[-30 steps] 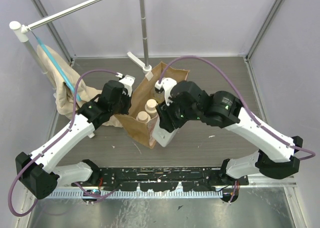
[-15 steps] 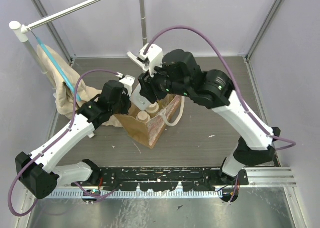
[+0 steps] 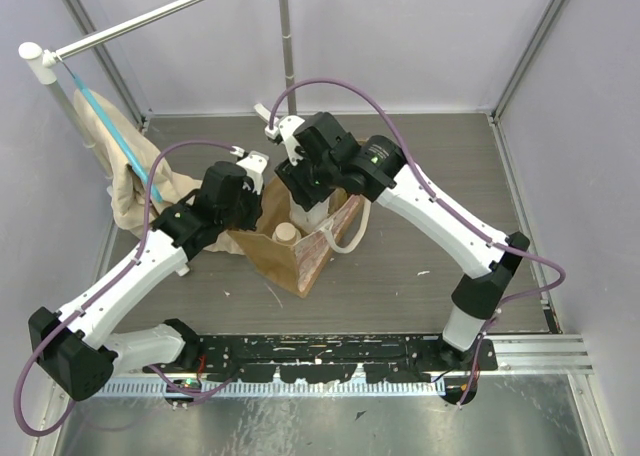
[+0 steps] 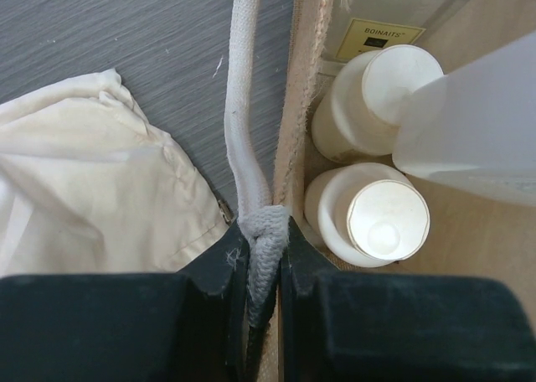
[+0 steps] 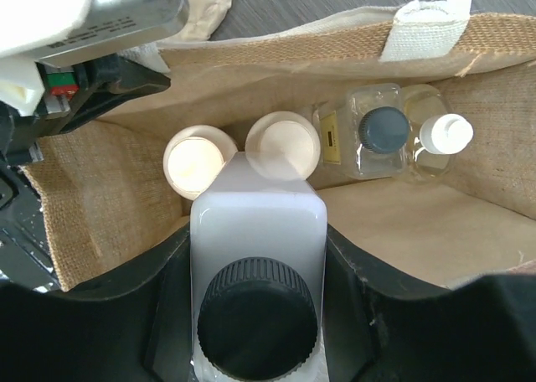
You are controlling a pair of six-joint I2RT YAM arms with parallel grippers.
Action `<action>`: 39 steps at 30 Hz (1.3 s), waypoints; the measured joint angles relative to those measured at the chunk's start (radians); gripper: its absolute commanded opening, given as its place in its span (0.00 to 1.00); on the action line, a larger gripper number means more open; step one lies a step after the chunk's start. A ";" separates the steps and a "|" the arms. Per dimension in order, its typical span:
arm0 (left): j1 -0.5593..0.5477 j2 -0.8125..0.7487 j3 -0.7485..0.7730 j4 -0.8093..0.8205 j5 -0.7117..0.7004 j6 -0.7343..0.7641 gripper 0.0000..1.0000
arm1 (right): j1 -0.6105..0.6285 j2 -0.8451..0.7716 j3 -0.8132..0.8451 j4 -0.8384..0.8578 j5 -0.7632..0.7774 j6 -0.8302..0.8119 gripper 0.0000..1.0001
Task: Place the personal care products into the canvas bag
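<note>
Far left: I see a beige cloth [image 3: 130,191] heaped on the table beside the bag.
Left gripper [image 4: 260,256]: fingers pressed together on the bag's cream handle [image 4: 244,147] at the rim, pinching it.
Canvas bag [image 3: 290,261]: it stands open in the middle of the table, between my two arms.
Inside the bag: two cream round bottles [image 5: 194,162] [image 5: 284,147] stand side by side; to their right are a clear dark-capped bottle [image 5: 383,131] and a white-capped bottle [image 5: 446,133].
Right gripper [image 5: 255,315]: clamped on the white square bottle [image 5: 255,231], held upright in the bag's mouth, cap up.
</note>
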 measured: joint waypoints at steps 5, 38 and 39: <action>0.000 0.000 0.000 0.000 0.000 0.000 0.18 | 0.000 -0.002 -0.026 0.041 -0.018 0.013 0.01; 0.000 -0.018 0.002 -0.023 0.003 -0.008 0.15 | -0.062 -0.021 -0.153 0.077 0.034 0.084 0.01; 0.000 -0.018 0.003 -0.025 0.003 -0.008 0.15 | -0.064 -0.011 -0.140 0.048 0.058 0.082 0.01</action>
